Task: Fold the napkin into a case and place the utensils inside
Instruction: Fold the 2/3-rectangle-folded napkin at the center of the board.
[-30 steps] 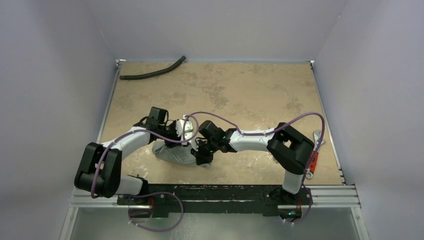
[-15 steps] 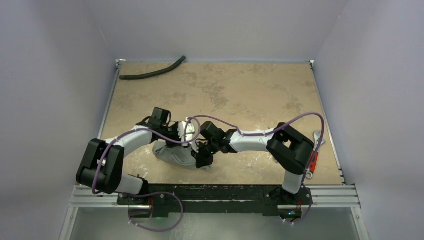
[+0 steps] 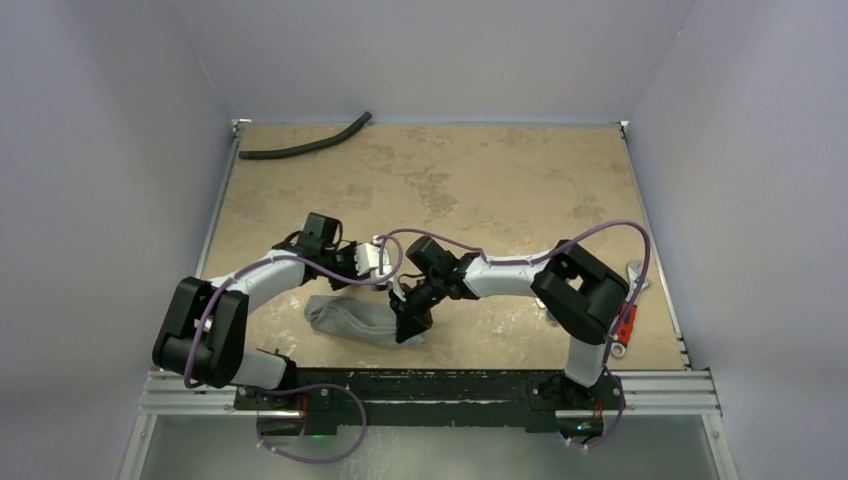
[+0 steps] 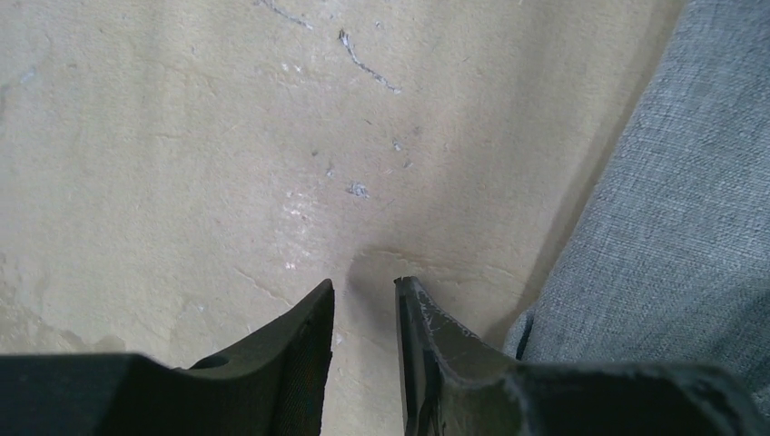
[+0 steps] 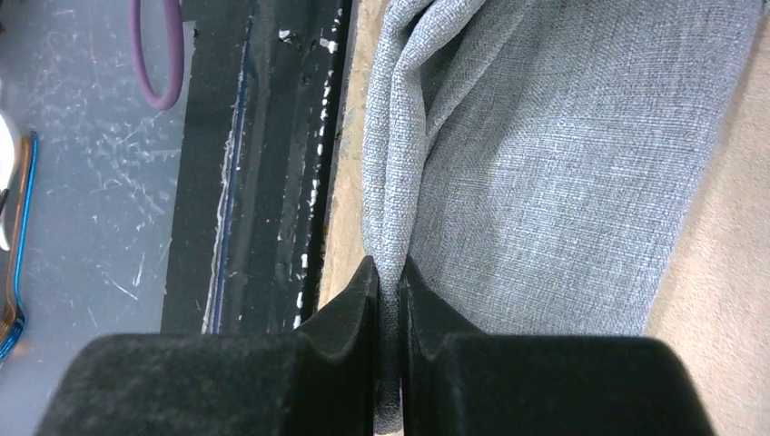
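The grey napkin (image 3: 350, 318) lies in a crumpled oblong near the table's front edge. My right gripper (image 3: 411, 326) is at its right end, shut on a fold of the cloth (image 5: 389, 272); the rest of the napkin (image 5: 563, 154) spreads away beyond the fingers. My left gripper (image 3: 372, 264) hovers just behind the napkin. Its jaws (image 4: 363, 289) stand a narrow gap apart over bare table with nothing between them, and the napkin (image 4: 672, 227) lies to their right. The utensils are out of view.
A long black curved hose (image 3: 305, 145) lies at the back left corner. A red-handled wrench (image 3: 626, 325) rests at the right edge. The black front rail (image 5: 263, 182) runs close beside the right gripper, with a purple cable (image 5: 154, 54) beyond it.
The napkin, bunched up between both grippers before, now lies slightly nearer the front edge. The left gripper is off the cloth with narrower jaws. The right gripper moved toward the front edge.
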You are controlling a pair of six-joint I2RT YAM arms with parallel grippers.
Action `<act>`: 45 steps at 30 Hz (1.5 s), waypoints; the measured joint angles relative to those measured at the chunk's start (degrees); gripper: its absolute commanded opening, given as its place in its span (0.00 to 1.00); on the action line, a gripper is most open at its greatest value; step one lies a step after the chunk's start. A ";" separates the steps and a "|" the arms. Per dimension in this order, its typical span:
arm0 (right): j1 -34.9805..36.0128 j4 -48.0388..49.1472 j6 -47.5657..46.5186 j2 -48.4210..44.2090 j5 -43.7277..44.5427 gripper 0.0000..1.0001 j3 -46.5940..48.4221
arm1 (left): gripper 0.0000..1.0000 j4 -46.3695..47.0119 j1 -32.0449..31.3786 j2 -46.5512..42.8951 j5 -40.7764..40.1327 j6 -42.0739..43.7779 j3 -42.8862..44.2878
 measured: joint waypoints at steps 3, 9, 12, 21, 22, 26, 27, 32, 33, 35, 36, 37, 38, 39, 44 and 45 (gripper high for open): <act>-0.24 1.36 0.02 1.25 -1.75 0.04 0.00 | 0.27 -0.83 0.02 0.00 -1.16 0.00 0.11; -1.01 6.84 1.27 4.07 -4.31 0.01 -0.20 | 0.28 -1.49 1.01 0.00 -3.82 -1.92 0.13; -2.03 9.29 2.69 4.90 -4.57 0.00 -0.26 | 0.30 -1.38 2.32 -0.15 -4.11 -3.87 0.13; -6.08 13.94 11.91 5.01 -1.66 0.00 -2.91 | 0.33 0.13 3.69 -2.64 -1.11 -12.81 1.31; -6.25 14.27 12.70 5.03 -1.38 0.00 -2.93 | 0.33 -0.28 3.78 -2.64 -0.35 -13.22 2.10; -6.27 14.51 14.49 5.18 -1.05 0.00 -2.91 | 0.34 -3.37 3.82 -2.75 3.89 -10.56 5.53; -6.27 14.40 14.67 5.18 -1.05 0.00 -2.84 | 0.33 -4.37 3.80 -2.82 4.79 -9.01 6.08; -6.29 12.85 15.30 5.92 -1.42 0.00 -1.60 | 0.33 -6.45 2.95 -2.93 7.34 -1.90 5.51; -6.29 12.39 15.32 6.12 -1.57 0.00 -1.22 | 0.32 -6.64 2.56 -2.93 7.67 -0.37 5.11; -6.29 11.28 15.32 6.80 -2.23 0.00 -0.17 | 0.32 -7.58 1.42 -2.91 8.26 3.89 3.96; -6.29 10.75 15.32 7.17 -2.62 0.00 0.28 | 0.32 -8.04 0.92 -2.91 8.44 5.88 3.37; -6.29 10.32 15.32 7.50 -2.93 0.00 0.66 | 0.32 -8.41 0.55 -2.89 8.48 7.52 2.91; -6.32 9.97 15.32 7.69 -3.26 0.00 0.94 | 0.32 -8.72 0.26 -2.89 8.63 9.22 2.49; -6.34 9.68 15.30 7.85 -3.61 0.00 1.14 | 0.32 -8.94 0.15 -2.89 8.68 10.80 2.19; -6.38 8.48 15.32 8.63 -4.92 0.00 2.01 | 0.32 -8.02 -0.98 -2.82 8.41 14.88 0.85; -6.40 8.26 15.30 8.90 -5.40 0.00 2.23 | 0.32 -6.99 -1.60 -2.71 8.17 14.86 0.42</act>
